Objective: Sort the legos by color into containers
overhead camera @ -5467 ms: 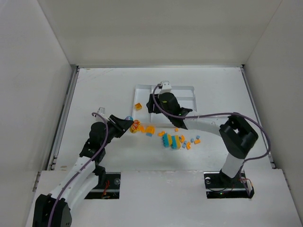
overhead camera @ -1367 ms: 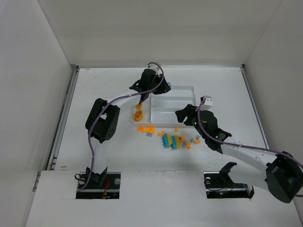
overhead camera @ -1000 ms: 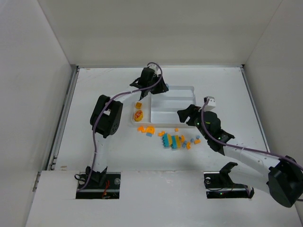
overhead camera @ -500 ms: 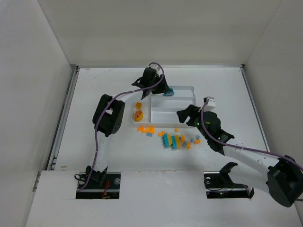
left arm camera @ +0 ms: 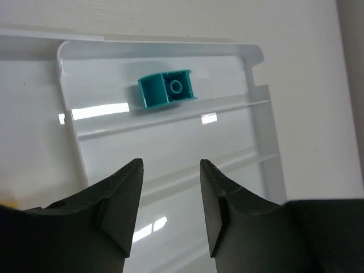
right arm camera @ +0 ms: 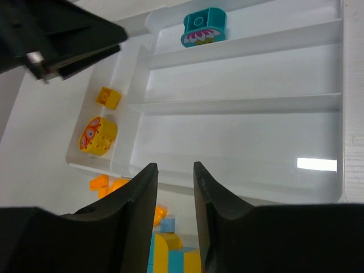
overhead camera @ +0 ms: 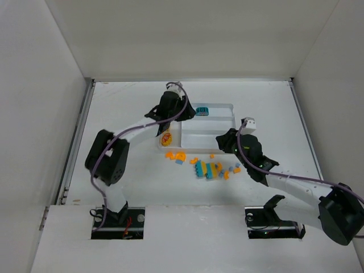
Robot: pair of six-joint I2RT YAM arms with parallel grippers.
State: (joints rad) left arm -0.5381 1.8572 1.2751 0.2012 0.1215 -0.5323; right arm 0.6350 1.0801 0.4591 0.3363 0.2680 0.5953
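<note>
The white tray has a teal brick lying in its far long section; the brick also shows in the left wrist view and the right wrist view. A yellow-orange round brick and a small orange brick lie in the narrow section. Loose legos in teal, yellow, orange and light blue lie in front of the tray. My left gripper is open and empty over the tray's left end. My right gripper is open and empty over the tray's near rim.
A few orange bricks and a light blue one lie apart, left of the main pile. White walls close in the table on the left, back and right. The left arm stretches across the table's left half to the tray.
My left gripper held the teal brick over the tray half a second ago. It has let it go into the far long section and drawn back left. The right gripper has moved to the right.
</note>
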